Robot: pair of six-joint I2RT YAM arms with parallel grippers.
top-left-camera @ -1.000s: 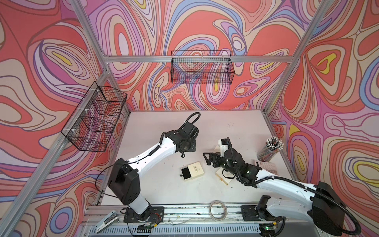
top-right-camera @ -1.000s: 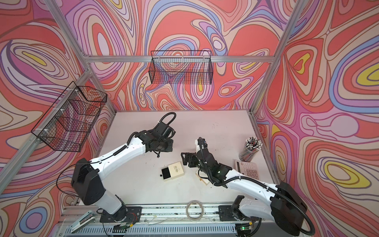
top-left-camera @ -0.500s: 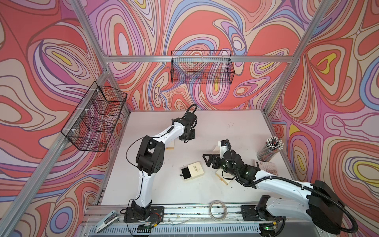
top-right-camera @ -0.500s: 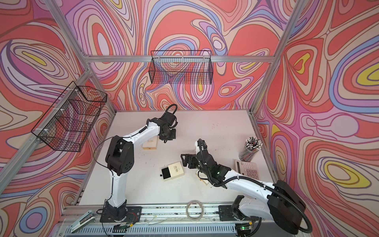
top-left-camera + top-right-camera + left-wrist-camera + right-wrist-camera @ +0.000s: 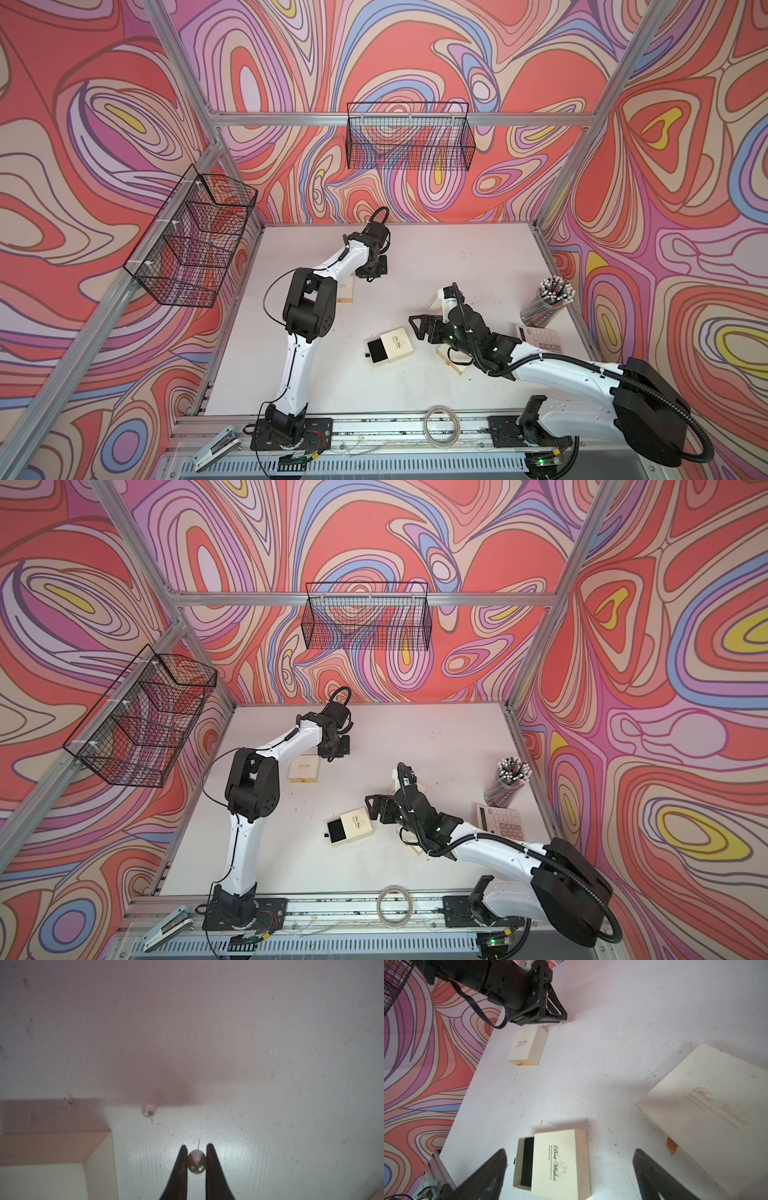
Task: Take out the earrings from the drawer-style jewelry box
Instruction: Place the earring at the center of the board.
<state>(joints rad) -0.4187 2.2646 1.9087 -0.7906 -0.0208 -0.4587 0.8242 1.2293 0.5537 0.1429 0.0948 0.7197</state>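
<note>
Upper centre in a top view, left gripper pinches 1 pearl earring, probably to release next; right gripper gapes.

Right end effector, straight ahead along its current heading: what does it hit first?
The right end effector would most likely meet the cream jewelry box, drawer partly open, centred between its open fingers in the wrist view. Depth is unclear; it may touch the table first.
</note>
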